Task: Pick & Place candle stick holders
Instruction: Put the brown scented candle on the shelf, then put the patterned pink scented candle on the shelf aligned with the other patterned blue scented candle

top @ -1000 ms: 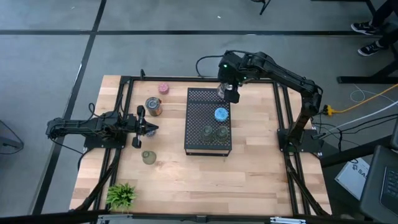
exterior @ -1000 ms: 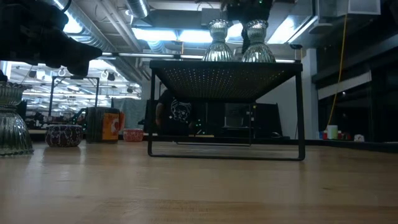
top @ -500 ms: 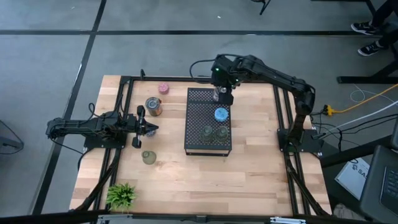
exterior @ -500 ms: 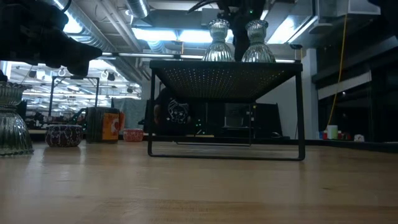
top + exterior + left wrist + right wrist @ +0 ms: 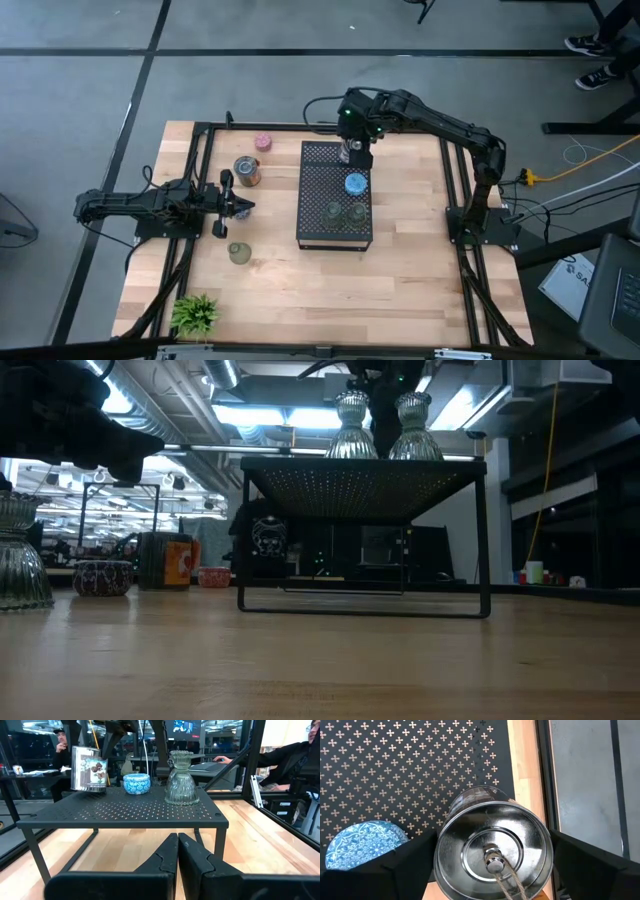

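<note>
The right gripper (image 5: pixel 357 152) hangs over the black tray's (image 5: pixel 320 222) far end — just beyond the blue holder (image 5: pixel 355 184). The left gripper (image 5: pixel 243 207) waits beside the tray — between two holders.

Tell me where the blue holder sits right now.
In the high view, the blue holder sits on the black tray, near its right edge, with the two glass holders on one side and the right claw on the other.
</note>
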